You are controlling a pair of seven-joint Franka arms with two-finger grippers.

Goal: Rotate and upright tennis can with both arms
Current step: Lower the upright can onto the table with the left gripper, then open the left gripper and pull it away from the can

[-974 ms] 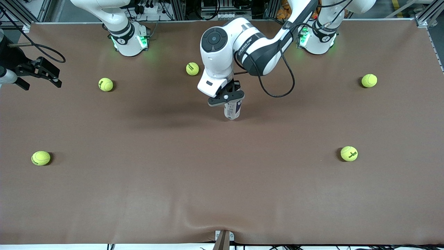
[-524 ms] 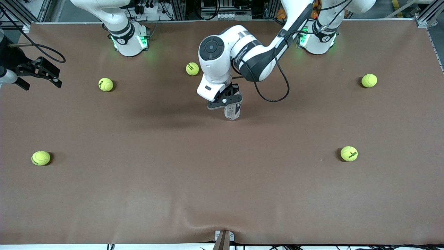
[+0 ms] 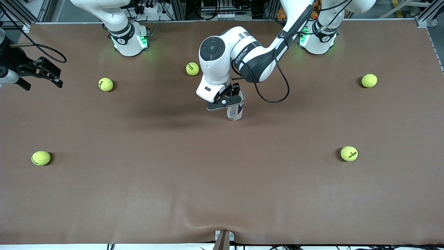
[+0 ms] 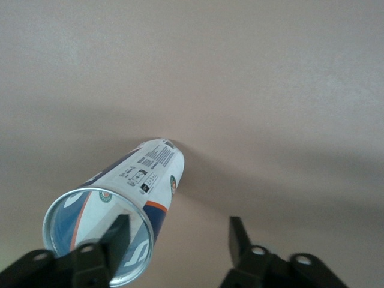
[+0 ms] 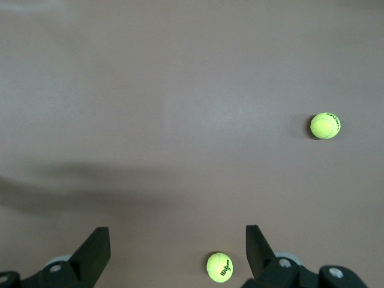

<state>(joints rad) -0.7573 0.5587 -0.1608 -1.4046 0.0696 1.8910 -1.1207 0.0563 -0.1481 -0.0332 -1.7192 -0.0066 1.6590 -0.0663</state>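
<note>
The tennis can (image 3: 235,111), clear plastic with a white and dark-blue label, stands upright on the brown table near its middle. My left gripper (image 3: 224,100) hangs just over the can's top, open. In the left wrist view the can (image 4: 141,180) reaches down to the table and its silvery rim sits at one finger (image 4: 117,235). The other finger is well apart from it, so the left gripper (image 4: 179,243) does not hold the can. My right gripper (image 3: 39,71) waits open and empty at the right arm's end of the table; it also shows in the right wrist view (image 5: 177,252).
Several yellow-green tennis balls lie around the table: one (image 3: 192,68) close to the left arm's wrist, one (image 3: 105,84), one (image 3: 369,80), one (image 3: 349,153) and one (image 3: 41,158). Two balls (image 5: 324,125) (image 5: 219,267) show in the right wrist view.
My left hand has hardly moved. The can's top rim now shows beside the fingers. The right arm has not moved.
</note>
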